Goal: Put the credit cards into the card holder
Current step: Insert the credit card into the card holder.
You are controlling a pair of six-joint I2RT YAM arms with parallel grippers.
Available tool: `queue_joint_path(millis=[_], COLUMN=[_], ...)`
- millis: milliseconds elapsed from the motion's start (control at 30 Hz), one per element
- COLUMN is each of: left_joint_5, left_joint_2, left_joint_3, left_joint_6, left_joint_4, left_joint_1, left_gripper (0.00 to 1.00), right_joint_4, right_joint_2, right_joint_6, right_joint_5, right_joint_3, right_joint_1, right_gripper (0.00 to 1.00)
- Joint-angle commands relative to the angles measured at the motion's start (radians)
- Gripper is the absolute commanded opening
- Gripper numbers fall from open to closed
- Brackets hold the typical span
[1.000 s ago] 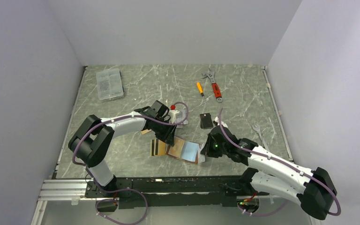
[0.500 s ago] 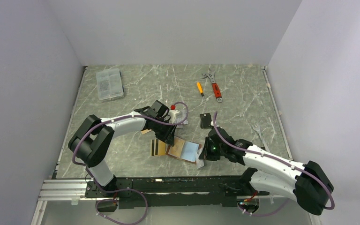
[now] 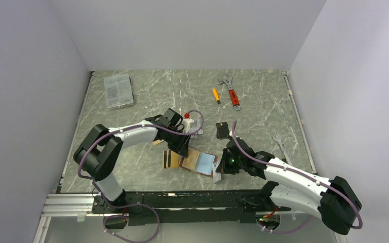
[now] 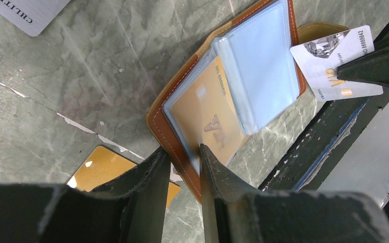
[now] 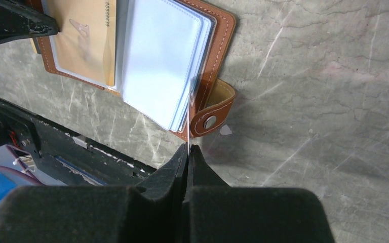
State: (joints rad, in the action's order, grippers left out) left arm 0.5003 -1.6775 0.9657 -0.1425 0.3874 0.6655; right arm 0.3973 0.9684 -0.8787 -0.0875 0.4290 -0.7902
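1. Plainly, the insertion step is in hand: the tan-brown leather card holder (image 3: 198,162) lies spread open on the grey-green marble table (image 3: 147,96), near the front edge and between the two arms
2. The left gripper (image 4: 183,150) has its fingers drawn close together over the holder's stitched outer edge, one on each side, and seems to pin that cover down. An orange-gold plastic card (image 4: 207,111) already sits in the sleeve beside them
3. The right gripper (image 5: 188,148) is clamped on a silver-grey printed plastic card (image 4: 334,63), which its own camera sees edge-on as a thin pale line. The card's leading edge meets the free side of the stack of clear plastic sleeves (image 5: 157,61), just beside the small snap tab (image 5: 212,114). Whether it has entered a sleeve cannot be told
4. Other cards lie loose on the table: a gold card with black magnetic stripes (image 3: 170,159) just left of the holder, a second orange-gold card (image 4: 96,169) partly hidden behind a left finger, and a second silver-grey card (image 4: 25,10) farther off
5. The next move likely calls for lining the held card's edge up with one sleeve mouth and sliding it flat toward the spine, with the left grip bracing the holder. The thin sleeves look prone to buckle, or the card may slip between two sleeves instead of into one
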Motion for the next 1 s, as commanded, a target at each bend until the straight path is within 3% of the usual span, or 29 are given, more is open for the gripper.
queue_joint_path(millis=[0,733,967], left_joint_5=[0.016,0.023,0.024], left_joint_2=[0.036,0.039,0.042], left_joint_3=[0.036,0.039,0.048], left_joint_6=[0.017,0.025,0.035], left_joint_4=[0.004,0.005,0.014], left_joint_1=[0.005,0.006,0.005], left_gripper=[0.32,0.31,0.39], right_joint_4=[0.011,-0.129,-0.201], right_joint_2=[-0.026,0.074,0.076], right_joint_6=[0.004,0.035,0.056], right_joint_5=[-0.002,-0.100,-0.133], right_joint_3=[-0.004,-0.032,-0.017], right_joint_1=[0.006,0.049,0.067], right_gripper=[0.00,0.00,0.00])
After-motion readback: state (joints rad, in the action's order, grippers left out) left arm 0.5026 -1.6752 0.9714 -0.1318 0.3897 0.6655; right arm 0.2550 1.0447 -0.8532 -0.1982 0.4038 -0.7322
